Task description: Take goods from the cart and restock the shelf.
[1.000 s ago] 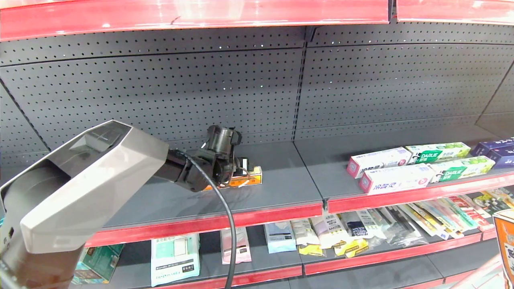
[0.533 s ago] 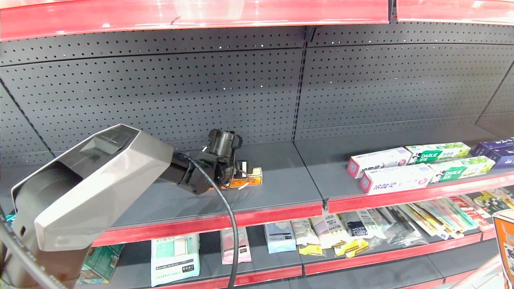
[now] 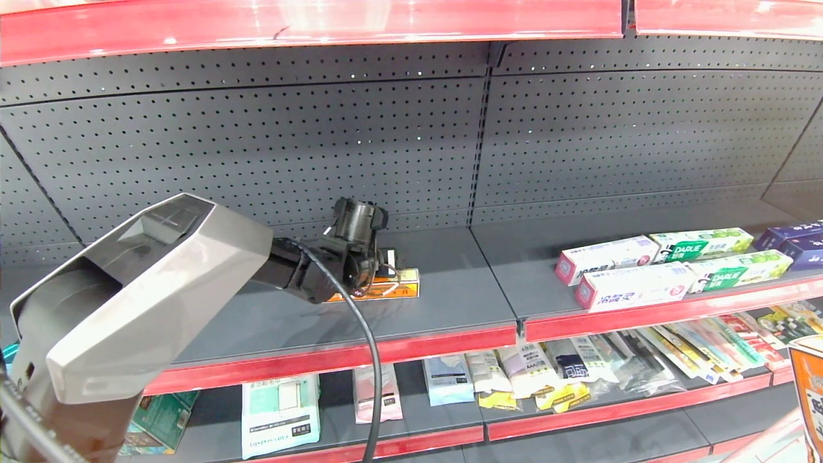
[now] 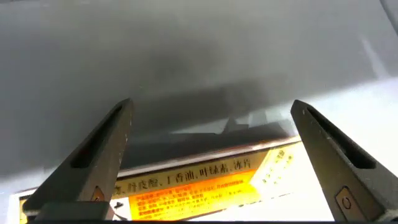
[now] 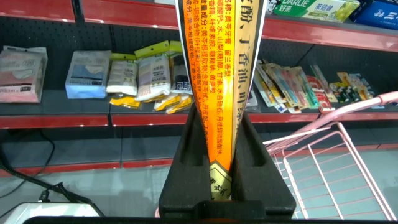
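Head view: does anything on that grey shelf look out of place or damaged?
Nothing looks damaged. The one oddity: a flat orange-and-white carton lies alone in the left bay of the grey metal shelf, within the open left tool, while the white and green cartons sit grouped in the right bay.

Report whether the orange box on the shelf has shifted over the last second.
No. The orange box sits the same gap from the shelf seam.
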{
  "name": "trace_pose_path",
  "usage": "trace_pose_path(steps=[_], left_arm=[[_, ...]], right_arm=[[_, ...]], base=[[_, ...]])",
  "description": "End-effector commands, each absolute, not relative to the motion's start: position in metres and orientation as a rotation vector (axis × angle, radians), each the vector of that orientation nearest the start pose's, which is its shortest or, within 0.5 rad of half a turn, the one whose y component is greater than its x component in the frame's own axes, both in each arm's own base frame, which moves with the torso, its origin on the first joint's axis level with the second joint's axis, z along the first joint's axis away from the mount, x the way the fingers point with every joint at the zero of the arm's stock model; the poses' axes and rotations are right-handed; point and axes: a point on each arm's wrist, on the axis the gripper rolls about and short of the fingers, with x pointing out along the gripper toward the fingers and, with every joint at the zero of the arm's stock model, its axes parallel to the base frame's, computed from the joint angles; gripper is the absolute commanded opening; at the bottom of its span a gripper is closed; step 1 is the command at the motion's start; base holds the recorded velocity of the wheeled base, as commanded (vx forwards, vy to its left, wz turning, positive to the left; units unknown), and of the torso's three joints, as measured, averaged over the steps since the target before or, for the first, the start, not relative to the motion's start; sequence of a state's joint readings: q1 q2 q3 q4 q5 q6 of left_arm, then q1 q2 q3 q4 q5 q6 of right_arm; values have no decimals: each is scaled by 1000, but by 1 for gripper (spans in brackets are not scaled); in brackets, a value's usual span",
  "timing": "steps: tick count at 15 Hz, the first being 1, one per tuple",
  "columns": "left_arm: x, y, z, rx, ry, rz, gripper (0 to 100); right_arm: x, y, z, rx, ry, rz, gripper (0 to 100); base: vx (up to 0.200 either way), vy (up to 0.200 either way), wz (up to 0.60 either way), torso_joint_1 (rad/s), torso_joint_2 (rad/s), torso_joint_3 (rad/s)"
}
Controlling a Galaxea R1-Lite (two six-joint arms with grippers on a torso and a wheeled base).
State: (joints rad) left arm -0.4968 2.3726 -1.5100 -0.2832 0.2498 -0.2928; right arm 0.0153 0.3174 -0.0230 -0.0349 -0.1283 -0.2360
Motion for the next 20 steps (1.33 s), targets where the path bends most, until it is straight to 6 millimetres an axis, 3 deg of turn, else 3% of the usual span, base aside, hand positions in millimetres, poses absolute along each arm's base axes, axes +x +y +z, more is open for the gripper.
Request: trace_pose_path(steps=[1, 13, 20], left_arm=[[419, -221, 77, -85, 556, -152, 100], [421, -221, 50, -71, 639, -103, 100], [417, -220, 50, -71, 662, -108, 100]], right_arm=[[4, -3, 89, -254, 280, -78, 0], [4, -3, 89, -254, 286, -77, 0], [5, -3, 89, -254, 287, -77, 0]], base=[[0, 0, 0, 0, 0, 0], [0, 0, 0, 0, 0, 0], [0, 0, 0, 0, 0, 0]])
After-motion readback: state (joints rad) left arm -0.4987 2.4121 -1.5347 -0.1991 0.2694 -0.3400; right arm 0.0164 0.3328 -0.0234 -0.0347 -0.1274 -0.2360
